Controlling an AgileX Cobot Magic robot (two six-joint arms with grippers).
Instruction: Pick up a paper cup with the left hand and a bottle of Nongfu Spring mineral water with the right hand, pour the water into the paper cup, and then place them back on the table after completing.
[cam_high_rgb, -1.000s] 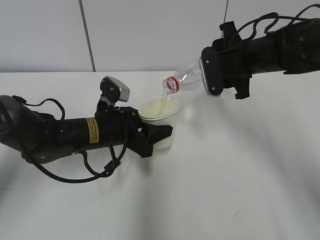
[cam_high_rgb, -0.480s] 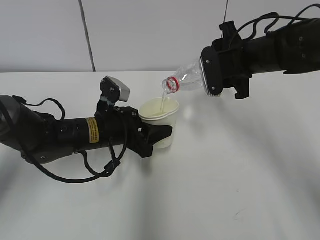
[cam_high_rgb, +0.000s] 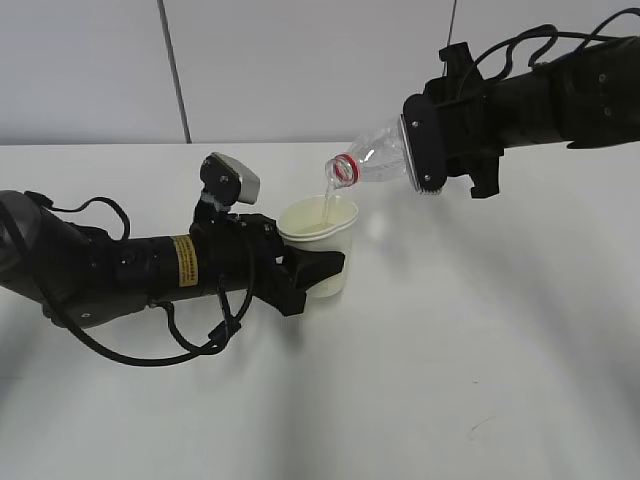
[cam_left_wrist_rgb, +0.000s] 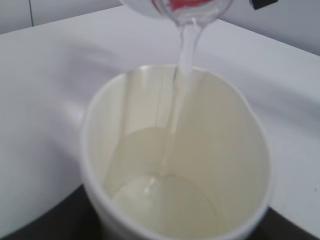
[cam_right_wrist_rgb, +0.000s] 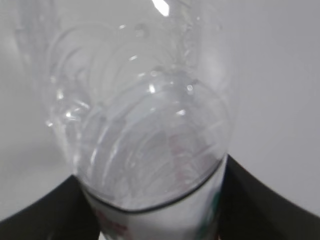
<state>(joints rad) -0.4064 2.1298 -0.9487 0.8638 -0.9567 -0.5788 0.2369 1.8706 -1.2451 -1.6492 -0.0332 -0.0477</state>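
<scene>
Water (cam_left_wrist_rgb: 181, 85) runs in a thin clear stream from the red-ringed mouth of the bottle (cam_high_rgb: 372, 158) into the paper cup (cam_high_rgb: 322, 245) below it. My left hand (cam_high_rgb: 312, 272) reaches in low from the left of the white table (cam_high_rgb: 480, 360), and its black fingers (cam_high_rgb: 322, 265) are closed around the lower half of the cup, holding it upright. My left wrist camera looks at a slant into the cup, where water stands about halfway up and the stream falls along the far inner wall. My right hand (cam_high_rgb: 425, 140) comes in from the upper right and holds the bottle raised above the table, neck tilted down and to the left, mouth just over the cup's rim. My right jaws are clamped on the bottle's body; in my right wrist view its clear ribbed shoulder (cam_right_wrist_rgb: 145, 130) fills the frame between two dark fingers (cam_right_wrist_rgb: 45, 210).
</scene>
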